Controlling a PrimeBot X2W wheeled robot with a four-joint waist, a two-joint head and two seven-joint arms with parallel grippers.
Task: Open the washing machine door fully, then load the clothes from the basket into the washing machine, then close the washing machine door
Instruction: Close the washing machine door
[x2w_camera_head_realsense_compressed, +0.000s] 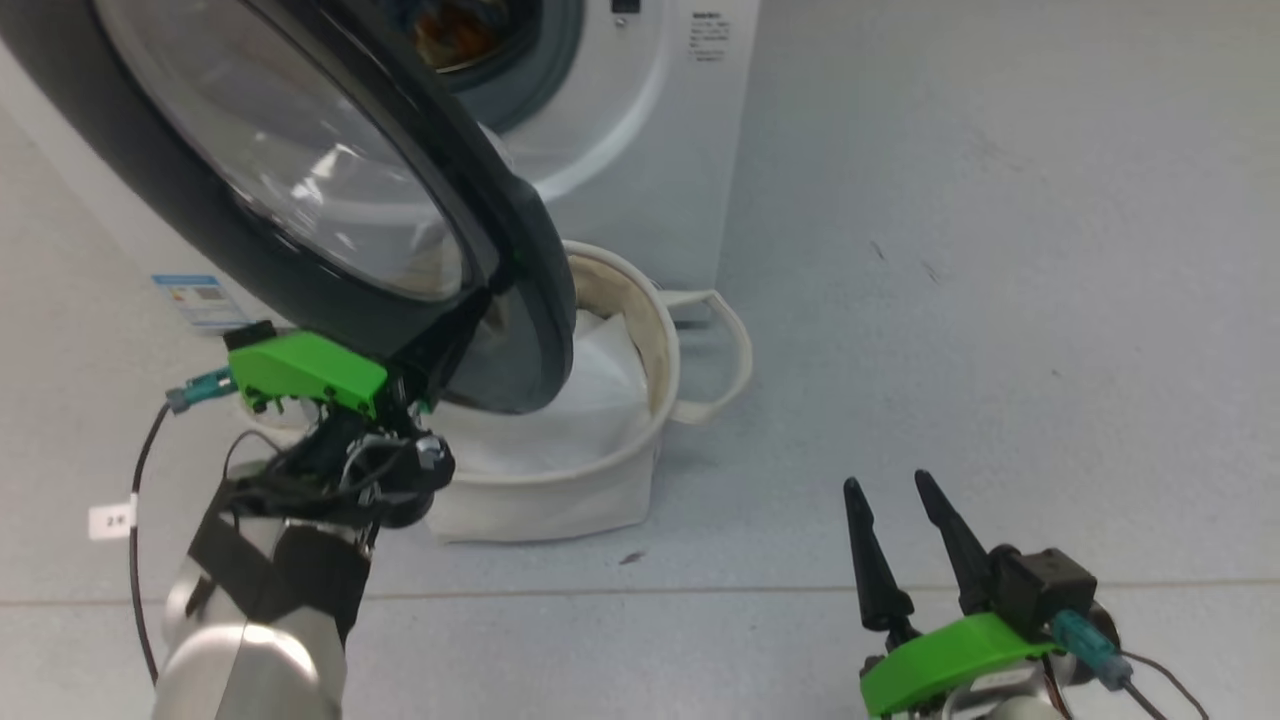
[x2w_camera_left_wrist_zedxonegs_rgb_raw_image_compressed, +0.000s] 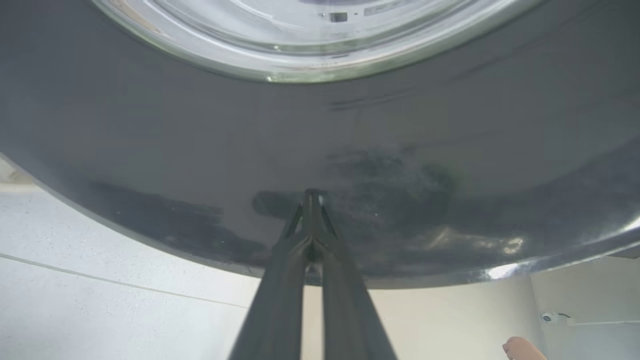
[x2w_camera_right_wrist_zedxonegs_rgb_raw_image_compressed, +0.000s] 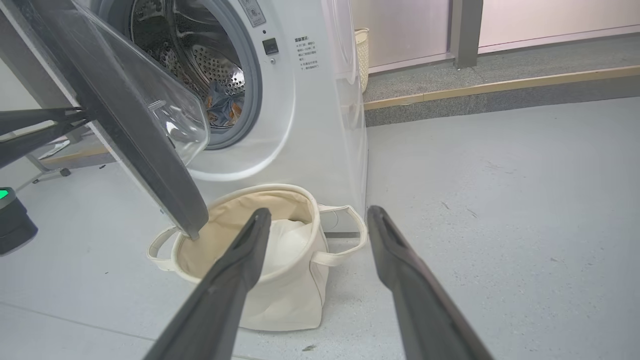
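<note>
The shut, empty left hand (x2w_camera_left_wrist_zedxonegs_rgb_raw_image_compressed: 312, 196) touches the outside of the half-open door (x2w_camera_head_realsense_compressed: 520, 280). The washing machine (x2w_camera_head_realsense_compressed: 640, 140) lies behind it, so push that way. The open, empty right hand (x2w_camera_head_realsense_compressed: 886, 484) is farther off.

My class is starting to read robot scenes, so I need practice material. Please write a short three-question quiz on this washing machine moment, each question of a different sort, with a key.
1. True or false: the left gripper is shut, with its fingers against the black rim of the washing machine door.
2. Fill in the gap: the basket holds only a white ____.
3. Multiple choice: where are the clothes? A) in the basket B) in the drum C) hanging on the door

Key: 1 true; 2 liner; 3 B.
</note>
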